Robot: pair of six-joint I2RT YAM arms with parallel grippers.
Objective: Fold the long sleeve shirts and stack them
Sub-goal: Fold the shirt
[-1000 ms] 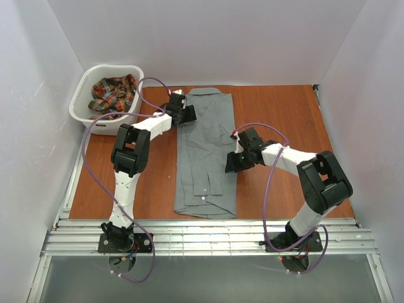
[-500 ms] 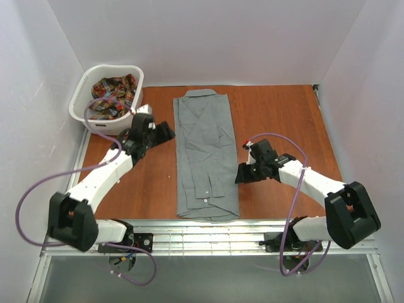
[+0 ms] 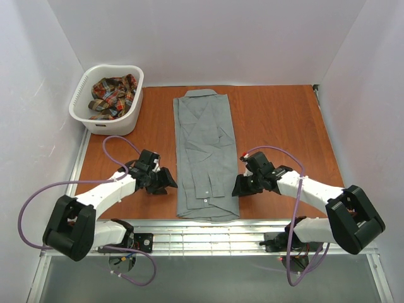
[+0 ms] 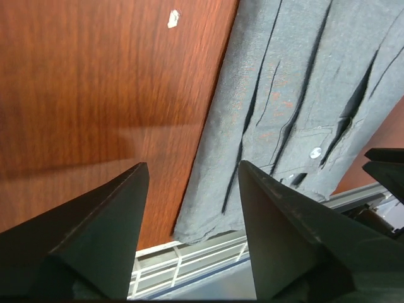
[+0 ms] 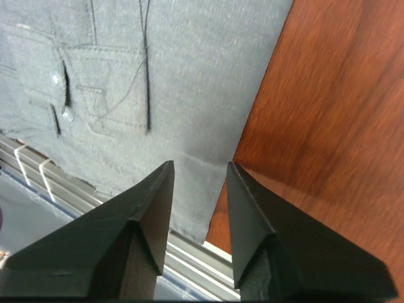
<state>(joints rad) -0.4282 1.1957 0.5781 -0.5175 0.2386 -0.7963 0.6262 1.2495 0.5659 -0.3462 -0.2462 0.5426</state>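
Setting: we read this as a robotics lab test cell, not a home laundry room.
Enclosure: plain white panel walls [image 3: 208,44] close in the back and both sides of the work surface.
Surface: a reddish wood-grain table [image 3: 278,120], bare of any domestic finish.
Mounting: a ribbed aluminium rail [image 3: 208,233] along the near edge, where we find two arm bases bolted.
Machines: left arm [image 3: 104,194] and right arm [image 3: 312,189], white and black, with purple cables [image 3: 271,148] looping loose.
Household goods: a white plastic laundry basket [image 3: 113,124] holding a plaid shirt [image 3: 113,95], and a grey shirt [image 3: 205,151] laid flat among the machinery.
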